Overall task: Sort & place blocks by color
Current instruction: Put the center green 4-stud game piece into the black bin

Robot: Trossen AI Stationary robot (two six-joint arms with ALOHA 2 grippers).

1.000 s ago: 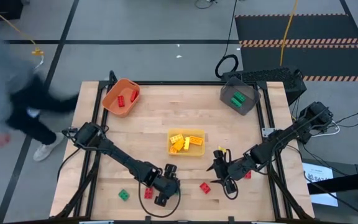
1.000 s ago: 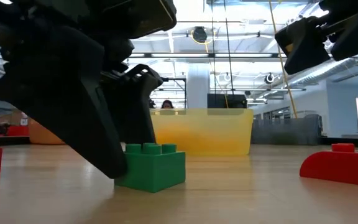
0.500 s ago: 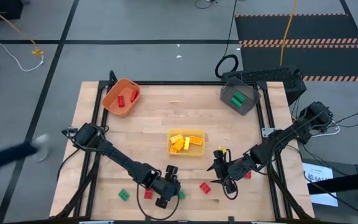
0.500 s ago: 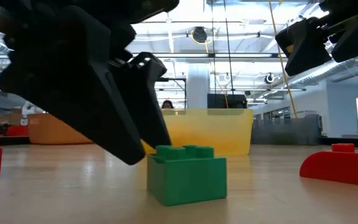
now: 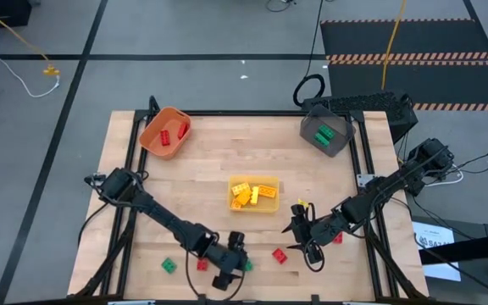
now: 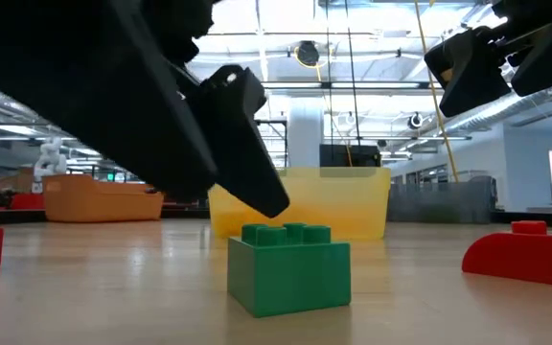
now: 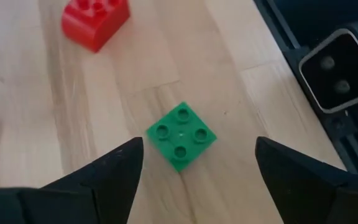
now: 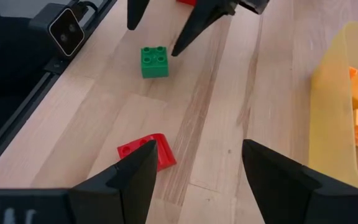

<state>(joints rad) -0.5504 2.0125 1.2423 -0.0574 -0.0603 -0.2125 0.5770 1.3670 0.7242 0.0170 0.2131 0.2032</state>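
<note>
A green block (image 7: pixel 181 136) stands studs up on the table near its near edge, also seen in the low view (image 6: pixel 290 278) and the high view (image 5: pixel 246 265). My left gripper (image 7: pixel 199 146) is open and hovers just above it, one finger on either side, touching nothing. In the low view one of the fingers (image 6: pixel 247 163) slants over the block's studs. My right gripper (image 8: pixel 199 152) is open and waits right of centre (image 5: pixel 302 237), above a red block (image 8: pixel 146 152). Another red block (image 7: pixel 95 22) lies beyond the green one.
The yellow bin (image 5: pixel 253 194) with yellow blocks sits mid-table, the orange bin (image 5: pixel 165 132) with red blocks at the far left, the dark grey bin (image 5: pixel 327 133) with green blocks at the far right. Loose blocks lie along the near edge: green (image 5: pixel 169 265), red (image 5: pixel 202 264), red (image 5: pixel 279 255).
My left gripper moved toward the table's near edge. Its finger stood on the table beside the green block, slid the block toward the near edge, then rose clear of it. The block stands still and upright now. A person passed left of the table and left the view.
</note>
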